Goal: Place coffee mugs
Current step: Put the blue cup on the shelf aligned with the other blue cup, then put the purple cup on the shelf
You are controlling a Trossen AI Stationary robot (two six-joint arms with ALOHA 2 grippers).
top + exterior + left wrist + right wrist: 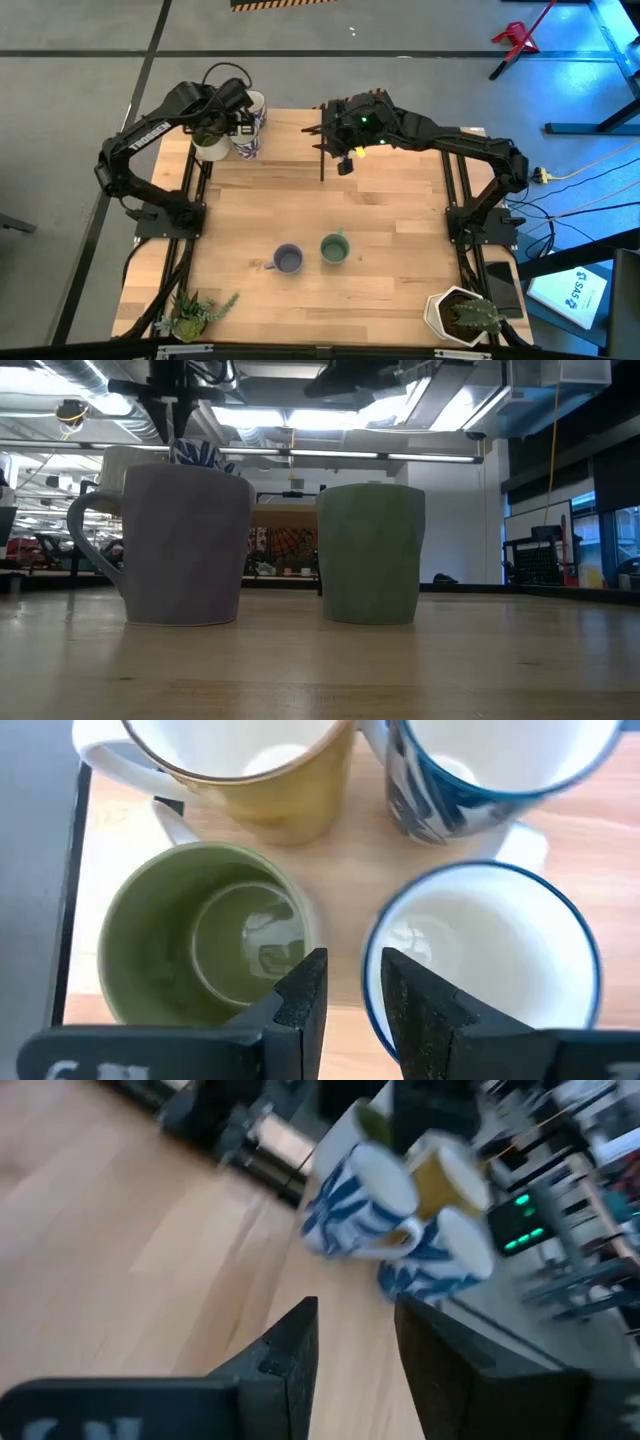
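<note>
Ceramic, stiff, chip-prone: we hover the left end effector [345, 985], narrowly parted and empty, above the olive mug [205, 950]; best gripped across its rim wall.

Four views: overhead, table-level, two wrist cameras.
High looks straight down; low sits close in front of the purple mug [180, 545] and green mug [370, 553], mid-frame overhead. Both wrists face the mug cluster [300, 870], upper left overhead.
</note>
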